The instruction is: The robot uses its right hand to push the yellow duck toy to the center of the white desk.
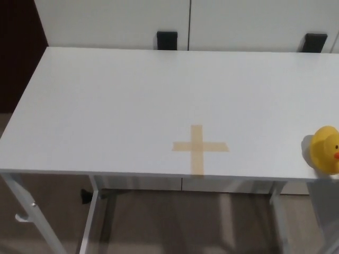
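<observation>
1. The duck [326, 150] sits on the desk [132, 106] near the front edge, well to the right of the tape cross [199, 147].
2. It is cut off by the picture's right border, so its facing is probably rightward.
3. Neither hand shows, so their grip cannot be told.

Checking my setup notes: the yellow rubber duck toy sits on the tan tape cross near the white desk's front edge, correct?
Not quite. In the head view the yellow rubber duck toy sits at the white desk's right end, apart from the tan tape cross.
</observation>
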